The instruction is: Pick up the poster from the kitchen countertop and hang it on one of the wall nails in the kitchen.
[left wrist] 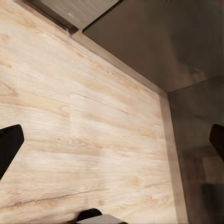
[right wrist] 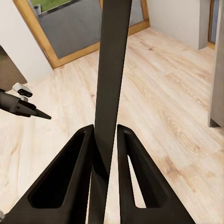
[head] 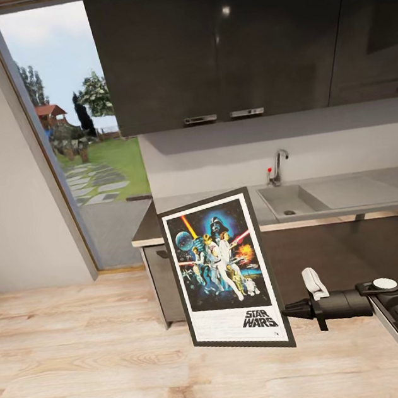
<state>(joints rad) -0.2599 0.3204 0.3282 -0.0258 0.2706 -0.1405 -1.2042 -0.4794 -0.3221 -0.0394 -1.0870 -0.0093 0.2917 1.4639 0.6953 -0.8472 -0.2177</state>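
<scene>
Poster [head: 224, 270] with black frame, white border and "STAR WARS" logo was held upright and slightly tilted in front of the long stainless-steel countertop [head: 351, 192], above the pale wood plank floor [head: 83, 363]. Right black gripper [right wrist: 106, 161] was clamped on its edge. Left gripper [left wrist: 112, 144] had its fingers spread wide over the floor

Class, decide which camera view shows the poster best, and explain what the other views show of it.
The head view: the poster faces the camera, artwork and logo readable, its edge gripped by the right gripper. The right wrist view gives it edge-on, a dark strip between the jaws. The left wrist view shows wood floor.
</scene>
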